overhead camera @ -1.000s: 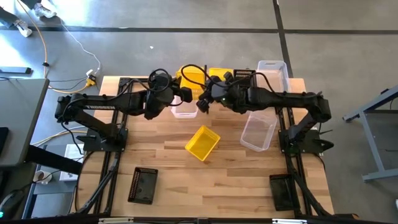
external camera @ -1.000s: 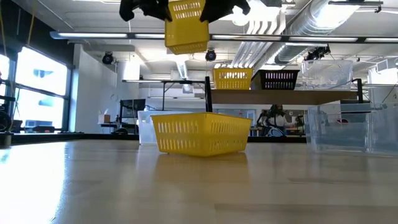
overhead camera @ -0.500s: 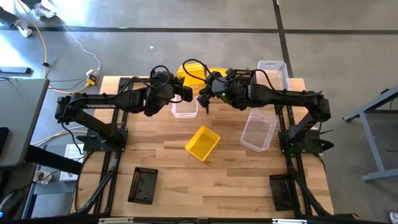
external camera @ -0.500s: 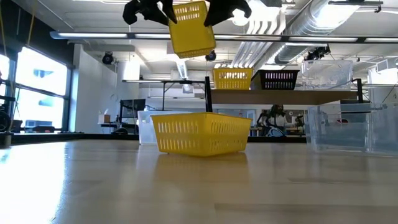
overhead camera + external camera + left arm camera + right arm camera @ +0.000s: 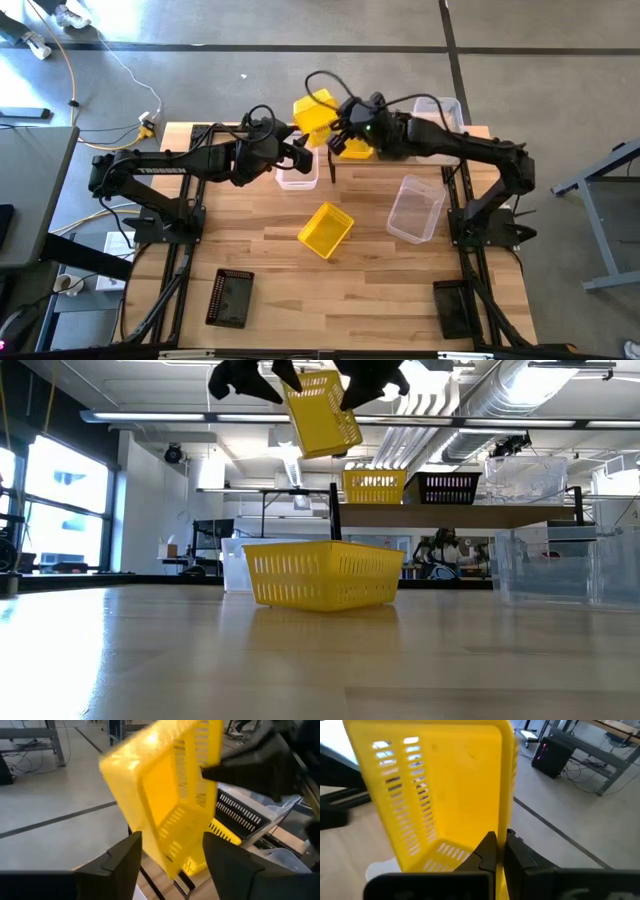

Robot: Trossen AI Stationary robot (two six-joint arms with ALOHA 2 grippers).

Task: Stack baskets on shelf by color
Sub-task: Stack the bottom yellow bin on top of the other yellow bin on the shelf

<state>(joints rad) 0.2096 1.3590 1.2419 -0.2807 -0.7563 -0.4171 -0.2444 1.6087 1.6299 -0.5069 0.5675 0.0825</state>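
Observation:
A yellow basket (image 5: 312,110) hangs tilted in the air above the table's far edge, just in front of the shelf (image 5: 455,516); it also shows in the low view (image 5: 322,412). My right gripper (image 5: 501,851) is shut on it. My left gripper (image 5: 172,862) stands open just left of it, the basket's lower corner (image 5: 170,855) before its fingers, not held. On the shelf rest a yellow basket (image 5: 374,486), a black basket (image 5: 448,488) and a clear basket (image 5: 525,478), each on its bottom. My right gripper pinches one side wall of the yellow basket at its rim (image 5: 506,822), one finger inside the basket and one outside. The fingers come from the table's right side, slanting slightly down. The basket is lifted clear of table and shelf and hangs tilted.
On the table lie a yellow basket (image 5: 326,229) in the middle, a clear basket (image 5: 416,208) to its right, a clear basket (image 5: 296,172) under my left arm, and black baskets near the front left (image 5: 229,297) and front right (image 5: 455,307).
My left gripper has let go of the yellow basket and stayed where it was, turning a little. My right gripper has taken the basket toward the table's far edge and the shelf, and the basket, already tilted, has changed its slant.

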